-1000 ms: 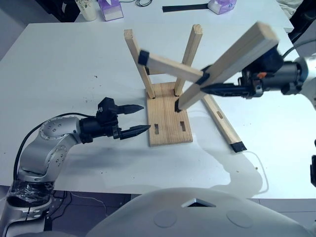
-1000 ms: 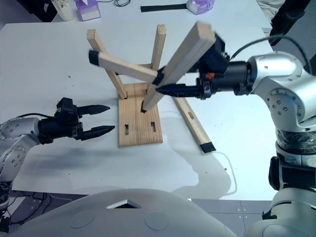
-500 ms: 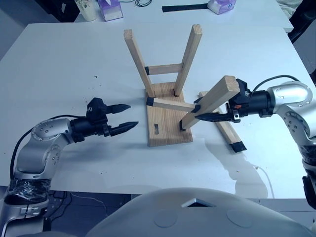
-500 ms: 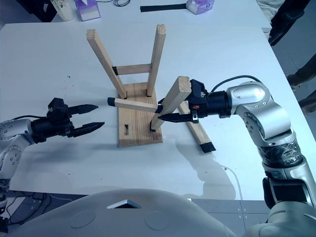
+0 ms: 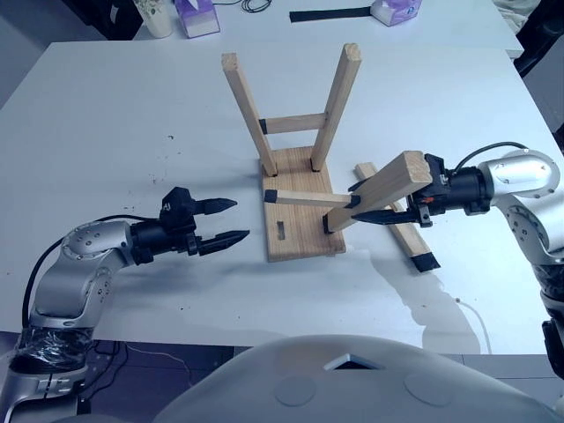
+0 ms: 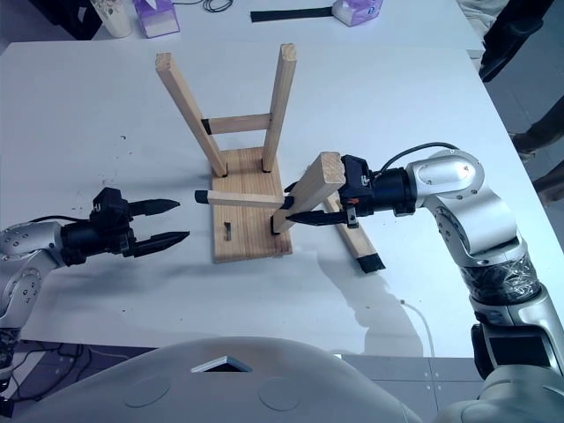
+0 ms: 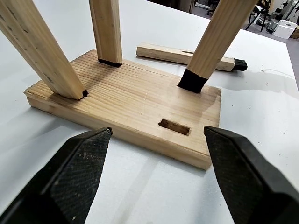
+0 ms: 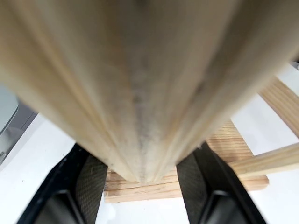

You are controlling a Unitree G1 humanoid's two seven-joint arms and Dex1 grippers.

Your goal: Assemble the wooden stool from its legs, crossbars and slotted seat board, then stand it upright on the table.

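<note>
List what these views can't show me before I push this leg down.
- Right wrist view: the held leg crosses close in front of the camera and hides where its foot lands.
- Left wrist view: the leg's black end meets the seat board, but how deep it sits is not visible.
- Head views: the right tool and the held leg cover the middle of the loose leg behind them.

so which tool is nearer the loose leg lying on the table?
Right. The right tool, shut on the tilted leg, is right beside the loose leg; the left tool, open, sits across the seat board from it.
</note>
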